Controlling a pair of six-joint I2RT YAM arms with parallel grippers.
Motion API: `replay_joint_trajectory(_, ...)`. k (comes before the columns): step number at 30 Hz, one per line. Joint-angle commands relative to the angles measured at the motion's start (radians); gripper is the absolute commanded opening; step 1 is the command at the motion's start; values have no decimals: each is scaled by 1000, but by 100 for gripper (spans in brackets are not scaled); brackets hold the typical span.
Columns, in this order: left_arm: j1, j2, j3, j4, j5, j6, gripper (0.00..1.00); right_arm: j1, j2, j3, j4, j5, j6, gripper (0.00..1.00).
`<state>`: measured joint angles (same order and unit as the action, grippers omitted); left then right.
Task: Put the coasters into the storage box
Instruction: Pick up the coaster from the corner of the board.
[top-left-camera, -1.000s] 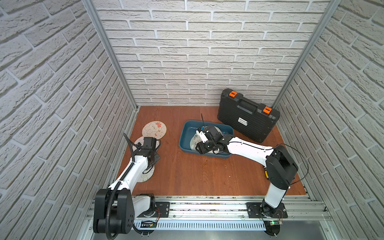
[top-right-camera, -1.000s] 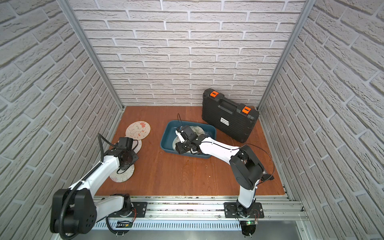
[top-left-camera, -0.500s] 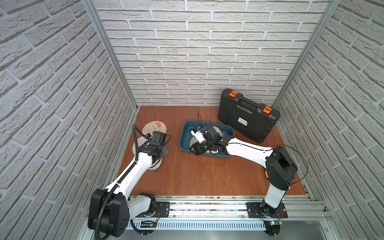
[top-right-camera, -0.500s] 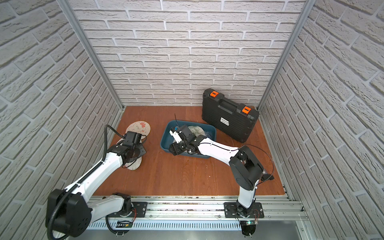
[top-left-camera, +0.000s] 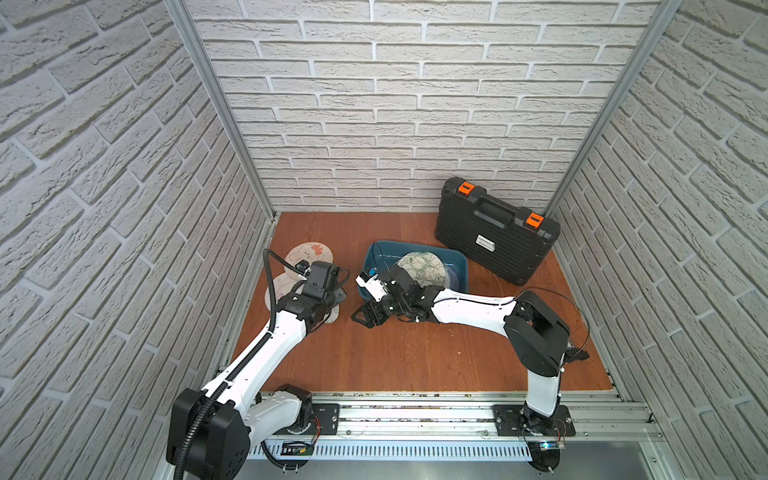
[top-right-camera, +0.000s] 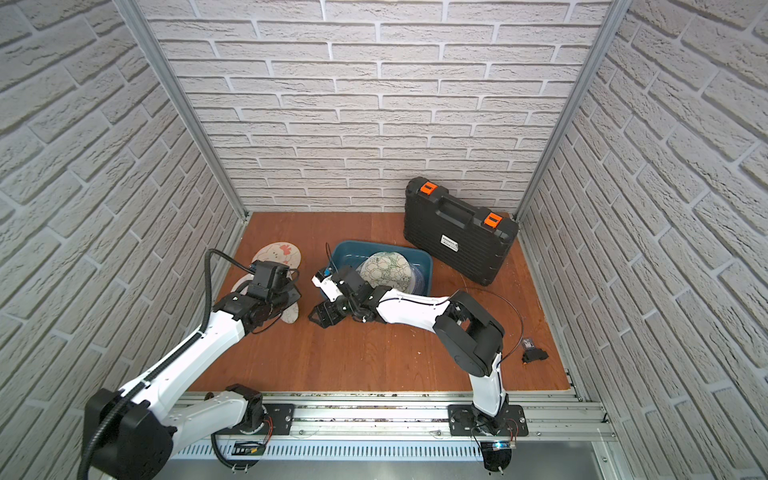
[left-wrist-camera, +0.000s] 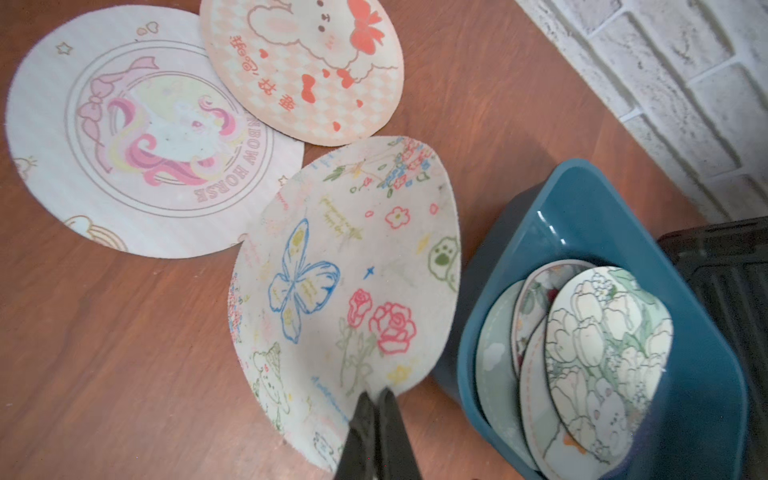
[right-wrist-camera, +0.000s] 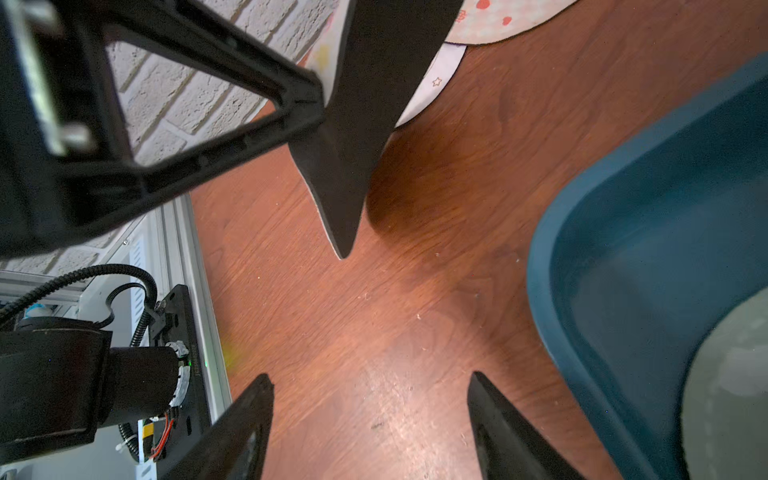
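My left gripper (left-wrist-camera: 376, 395) is shut on the rim of a cream coaster (left-wrist-camera: 345, 291) printed with a blue butterfly and red roses, and holds it tilted above the table just left of the storage box (left-wrist-camera: 582, 187). That coaster's black underside (right-wrist-camera: 353, 145) shows in the right wrist view. The teal storage box (top-left-camera: 457, 257) holds several coasters (top-left-camera: 422, 268), with a pale flower one on top. A rabbit coaster (left-wrist-camera: 307, 62) and a unicorn coaster (left-wrist-camera: 137, 137) lie flat on the table. My right gripper (right-wrist-camera: 370, 376) is open and empty over bare wood in front of the box's left end (top-left-camera: 365, 316).
A black ribbed case (top-left-camera: 494, 237) with orange latches stands at the back right, touching the box's far corner. A small black part (top-right-camera: 534, 355) lies near the right wall. Brick walls close in both sides.
My left arm has lifted the butterfly coaster off the table and carried it right, towards the box. My right gripper has left the box, moved forward and left, and opened wider.
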<state>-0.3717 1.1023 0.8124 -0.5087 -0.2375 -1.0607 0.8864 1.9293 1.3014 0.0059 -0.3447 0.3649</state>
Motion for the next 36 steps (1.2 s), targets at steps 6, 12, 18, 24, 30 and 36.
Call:
replay_joint_trajectory(6,-32,-34,25,80,4,-33,0,23,72,29,229,64,59,71)
replay_joint_trajectory(12,-36,-64,7,74,8,-41,0,22,151,88,296,53,89,62)
replay_joint_trajectory(18,-38,-88,-2,61,8,-40,0,23,181,112,353,58,108,54)
replay_joint_trajectory(24,-37,-91,-16,65,3,-40,0,23,186,128,394,33,113,36)
replay_joint_trajectory(30,-31,-91,-17,61,-5,-31,0,23,156,104,405,33,97,11)
replay_joint_trajectory(36,-9,-119,-22,49,-6,-16,3,20,104,61,379,69,72,6)
